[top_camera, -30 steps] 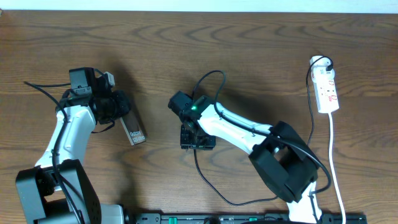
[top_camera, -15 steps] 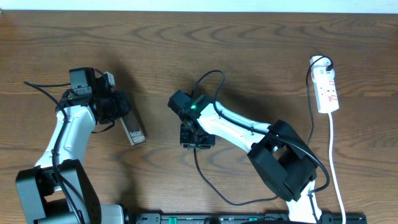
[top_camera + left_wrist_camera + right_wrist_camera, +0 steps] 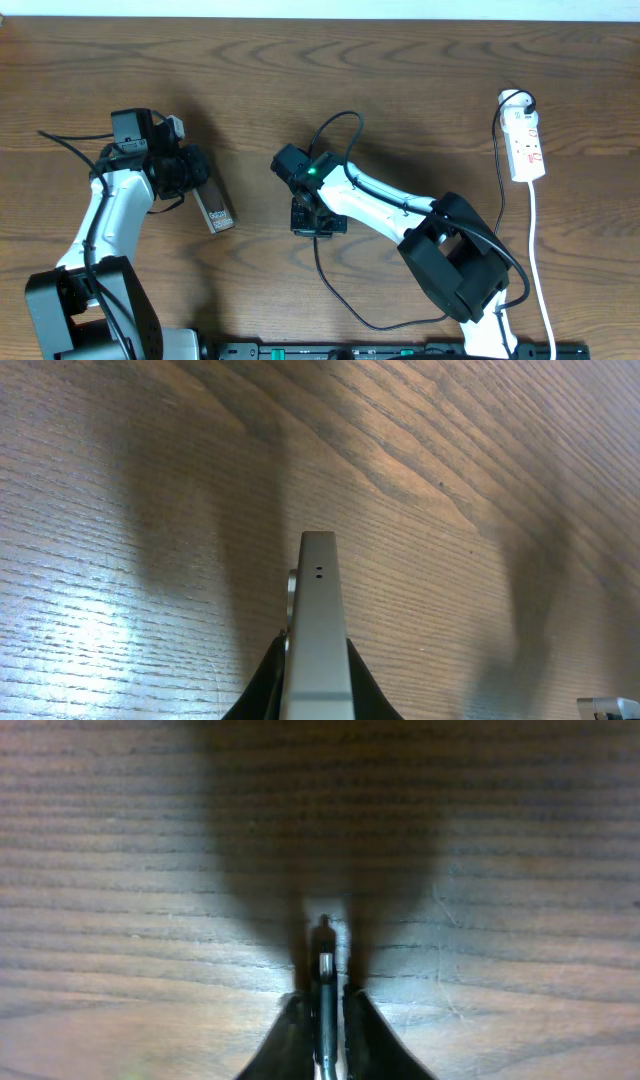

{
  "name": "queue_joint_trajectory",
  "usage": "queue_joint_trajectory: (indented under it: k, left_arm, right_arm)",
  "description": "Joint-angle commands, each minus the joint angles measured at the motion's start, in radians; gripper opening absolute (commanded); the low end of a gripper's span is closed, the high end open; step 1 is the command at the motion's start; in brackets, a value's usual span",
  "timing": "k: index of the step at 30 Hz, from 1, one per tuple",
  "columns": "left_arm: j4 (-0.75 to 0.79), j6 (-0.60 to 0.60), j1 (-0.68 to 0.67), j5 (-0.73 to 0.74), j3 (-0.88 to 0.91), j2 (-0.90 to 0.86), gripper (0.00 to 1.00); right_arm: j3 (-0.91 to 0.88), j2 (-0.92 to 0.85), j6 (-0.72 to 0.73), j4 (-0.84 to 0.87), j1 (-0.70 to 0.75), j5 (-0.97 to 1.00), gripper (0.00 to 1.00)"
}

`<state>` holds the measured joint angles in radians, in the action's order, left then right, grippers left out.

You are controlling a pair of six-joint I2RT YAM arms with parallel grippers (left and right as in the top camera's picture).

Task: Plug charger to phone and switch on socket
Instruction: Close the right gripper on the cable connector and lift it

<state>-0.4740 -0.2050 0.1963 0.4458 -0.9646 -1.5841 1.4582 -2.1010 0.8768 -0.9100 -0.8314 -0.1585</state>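
My left gripper [image 3: 198,192] is shut on the phone [image 3: 218,217], which sticks out toward the middle of the table. In the left wrist view the phone [image 3: 318,600] shows edge-on, grey, between the black fingers [image 3: 318,660]. My right gripper [image 3: 318,222] points down at the table centre, shut on the charger's connector tip [image 3: 324,952]; its fingers [image 3: 323,1020] clamp it on both sides. The thin black charger cable [image 3: 340,298] trails from that gripper toward the front, then right. The white socket [image 3: 527,145] lies at the far right with the white plug [image 3: 513,99] at its far end.
The socket's white cord [image 3: 537,250] runs down the right edge toward the front. The right arm's elbow [image 3: 455,260] stands between the centre and the socket. A black rail [image 3: 400,350] lines the front edge. The phone and the connector are about a hand's width apart.
The right gripper has come down very slightly and closed on the connector. The left arm and the phone have not moved.
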Motion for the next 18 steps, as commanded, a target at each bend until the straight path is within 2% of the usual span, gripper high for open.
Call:
queue_joint_trajectory:
  k: [1,18]
  left_arm:
    - [0.000,0.009,0.006,0.017,-0.004,-0.004,0.08]
    - [0.000,0.009,0.006,0.017,-0.004,-0.004,0.07]
  right_arm:
    - [0.000,-0.040,-0.001,-0.003,0.005,0.025,0.01]
    - [-0.002,-0.055,0.009,-0.089,-0.046,0.023,0.01]
